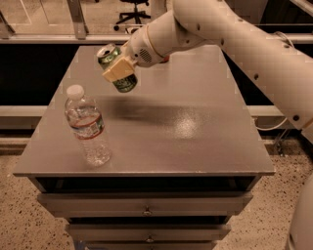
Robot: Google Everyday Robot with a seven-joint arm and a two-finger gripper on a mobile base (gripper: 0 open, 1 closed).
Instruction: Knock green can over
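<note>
The green can (pixel 125 83) has a silver top and is tilted, its top leaning to the left, over the far left part of the grey table (pixel 205 132). My gripper (pixel 117 70) is shut on the can's middle; a tan finger pad (pixel 115 72) lies across its front. The can's base seems to be well above the tabletop, with a shadow beneath it. My white arm reaches in from the upper right.
A clear water bottle (pixel 88 128) with a white cap stands upright near the table's front left, close below the can. Drawers (pixel 146 210) are under the tabletop. An office chair (pixel 132 12) stands far behind, beyond a rail.
</note>
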